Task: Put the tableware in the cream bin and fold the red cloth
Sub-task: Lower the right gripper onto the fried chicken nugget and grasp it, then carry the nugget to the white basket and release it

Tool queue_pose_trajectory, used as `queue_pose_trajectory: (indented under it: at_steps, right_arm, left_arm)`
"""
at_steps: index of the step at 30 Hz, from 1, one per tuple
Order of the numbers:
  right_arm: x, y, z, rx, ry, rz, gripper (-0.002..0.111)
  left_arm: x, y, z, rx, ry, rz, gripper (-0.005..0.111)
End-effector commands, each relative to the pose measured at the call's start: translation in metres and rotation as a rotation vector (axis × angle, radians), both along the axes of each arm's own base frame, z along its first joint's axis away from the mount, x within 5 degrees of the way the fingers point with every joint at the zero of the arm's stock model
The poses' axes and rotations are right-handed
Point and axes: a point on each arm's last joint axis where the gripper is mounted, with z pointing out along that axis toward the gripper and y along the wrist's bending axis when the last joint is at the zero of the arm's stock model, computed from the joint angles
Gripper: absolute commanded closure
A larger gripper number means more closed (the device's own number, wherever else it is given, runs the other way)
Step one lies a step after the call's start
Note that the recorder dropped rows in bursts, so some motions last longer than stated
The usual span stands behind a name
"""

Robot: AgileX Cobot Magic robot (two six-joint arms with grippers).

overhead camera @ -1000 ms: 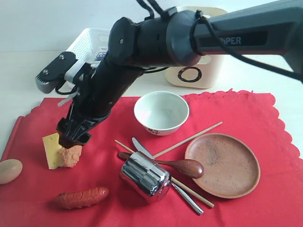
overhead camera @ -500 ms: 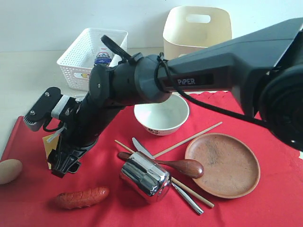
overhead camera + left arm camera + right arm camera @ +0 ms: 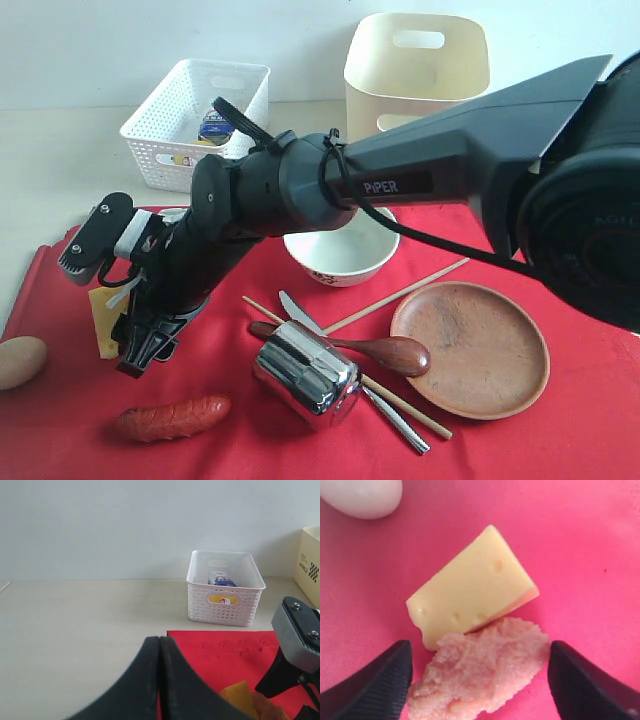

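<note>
Right claw (image 3: 480, 674) closed on crumbly pink lump beside holed cheese wedge (image 3: 472, 592).

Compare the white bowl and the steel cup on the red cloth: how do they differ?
The bowl stands upright, mouth up; the cup lies on its side. The bowl is pale with a dark pattern near its foot; the cup is mirror-shiny steel. The bowl looks wider and shallower than the cup. Both rest on the red cloth.
</note>
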Motion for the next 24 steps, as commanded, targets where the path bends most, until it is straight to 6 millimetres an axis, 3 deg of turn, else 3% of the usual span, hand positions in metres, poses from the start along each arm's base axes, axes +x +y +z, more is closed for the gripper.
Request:
queue_pose_trajectory:
  at_steps: [1,14,24]
  right_arm:
    - [-0.0005,-0.0002,0.0001,-0.003,-0.012,0.009,0.065]
    - [-0.0005,-0.0002,0.0001,-0.001,-0.009,0.004,0.108]
    - [-0.0008,-0.0002,0.0073,0.009,-0.007,-0.006,0.108]
  left_arm:
    - [-0.0003,0.0002,-0.0005,0.004,-0.006,0.002,0.107]
    - [-0.0003,0.0002,-0.0005,0.004,-0.006,0.002,0.107]
    - [-0.0003,0.0002,-0.0005,0.004,-0.006,0.002,0.107]
